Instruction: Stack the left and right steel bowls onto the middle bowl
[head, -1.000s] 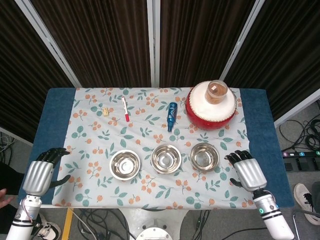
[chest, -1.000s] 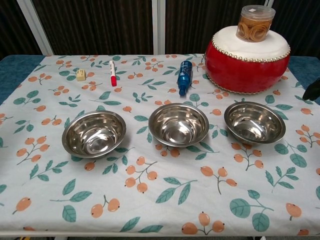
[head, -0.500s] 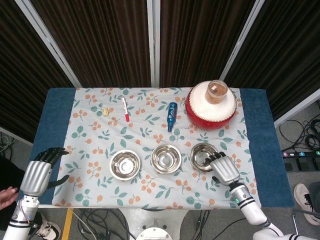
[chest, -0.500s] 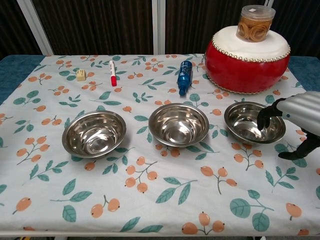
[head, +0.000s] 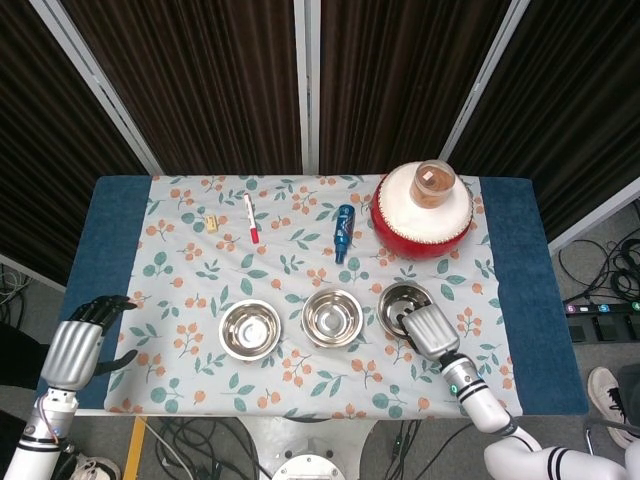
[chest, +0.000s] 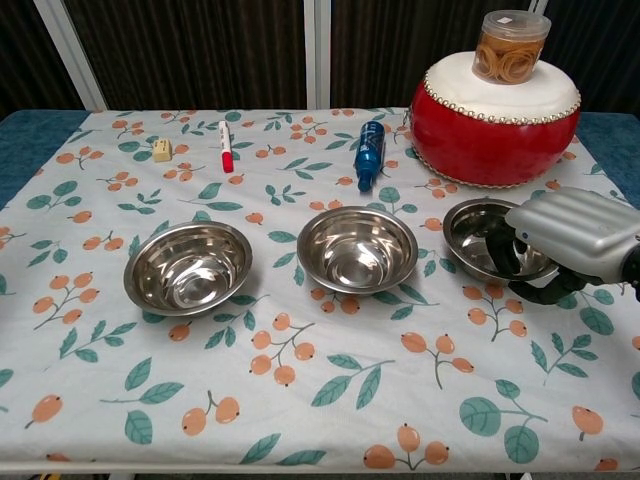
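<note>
The table (head: 510, 250), under a leaf-and-berry cloth (chest: 300, 400), carries everything. Well beyond the right robot hand (chest: 570, 235) stands a red drum (chest: 495, 120) with a clear tub (chest: 511, 45) of rubber bands on top (the biggest thing here). That robot hand grips the right steel bowl (chest: 475, 235): fingers (chest: 500, 250) curl inside over the near rim, thumb beneath the outer wall, and the bowl looks slightly tilted. Just to its left sits the middle bowl (chest: 357, 248), then the left bowl (chest: 188, 266), both flat on the cloth. Farther off lie a blue bottle (chest: 369, 153), a red-capped marker (chest: 225, 146) and a small eraser (chest: 161, 150). The left robot hand (head: 75, 350) hovers at the table's left edge, fingers apart, holding nothing.
</note>
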